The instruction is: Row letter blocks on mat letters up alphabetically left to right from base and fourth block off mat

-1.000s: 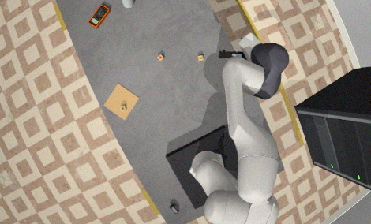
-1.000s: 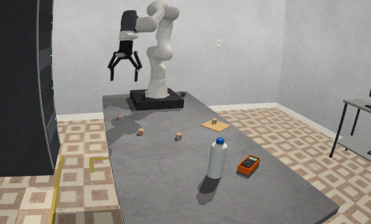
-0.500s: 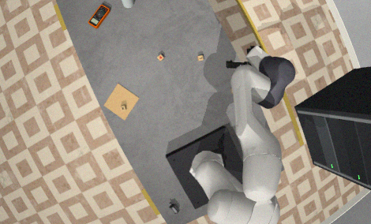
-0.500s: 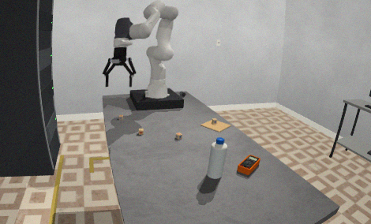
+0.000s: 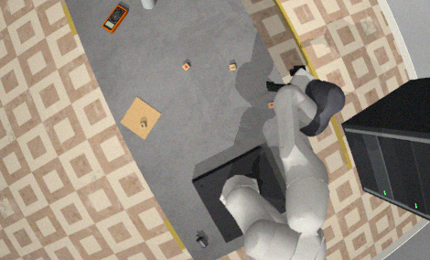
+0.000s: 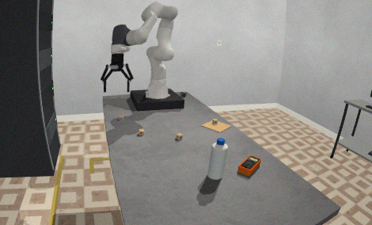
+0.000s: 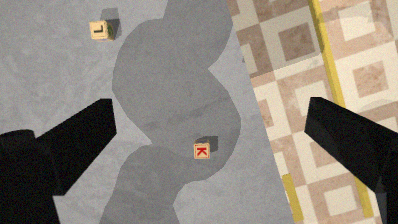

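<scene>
From my wrist view the fingers stand wide, holding nothing, high above the table [image 7: 60,80]. K block [image 7: 201,151] lies below between them, nearer the table's edge; L block [image 7: 99,30] well apart.

The walls [image 6: 232,59] are plain gray. The floor [image 6: 81,186] has brown and cream squares (with yellow lines). A tall black cabinet [image 6: 14,87] stands across the room from a desk [image 6: 362,107].
</scene>
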### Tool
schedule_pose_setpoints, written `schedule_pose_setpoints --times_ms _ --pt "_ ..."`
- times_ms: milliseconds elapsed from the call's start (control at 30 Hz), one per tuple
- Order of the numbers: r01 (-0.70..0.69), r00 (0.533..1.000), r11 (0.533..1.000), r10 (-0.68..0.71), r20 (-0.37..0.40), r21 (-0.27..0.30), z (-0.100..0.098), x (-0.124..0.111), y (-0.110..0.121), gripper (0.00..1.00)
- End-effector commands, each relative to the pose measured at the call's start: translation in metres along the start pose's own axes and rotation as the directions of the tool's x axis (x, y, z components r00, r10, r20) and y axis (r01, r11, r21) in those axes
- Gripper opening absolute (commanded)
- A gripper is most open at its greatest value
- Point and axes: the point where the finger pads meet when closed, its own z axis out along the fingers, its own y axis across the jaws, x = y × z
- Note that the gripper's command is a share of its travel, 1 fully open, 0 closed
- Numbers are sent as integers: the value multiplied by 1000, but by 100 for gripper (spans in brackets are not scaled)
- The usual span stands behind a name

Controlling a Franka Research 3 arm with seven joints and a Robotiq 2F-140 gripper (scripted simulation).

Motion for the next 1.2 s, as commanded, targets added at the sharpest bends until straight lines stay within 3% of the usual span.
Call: schedule_pose_setpoints --times_ms 0,533,1167 --pt "131 990 991 -131 -46 5 8 -7 8 100" --pt "217 973 976 -215 -86 18 38 -52 14 100" --pt "308 943 951 -301 -140 27 68 -98 5 100"
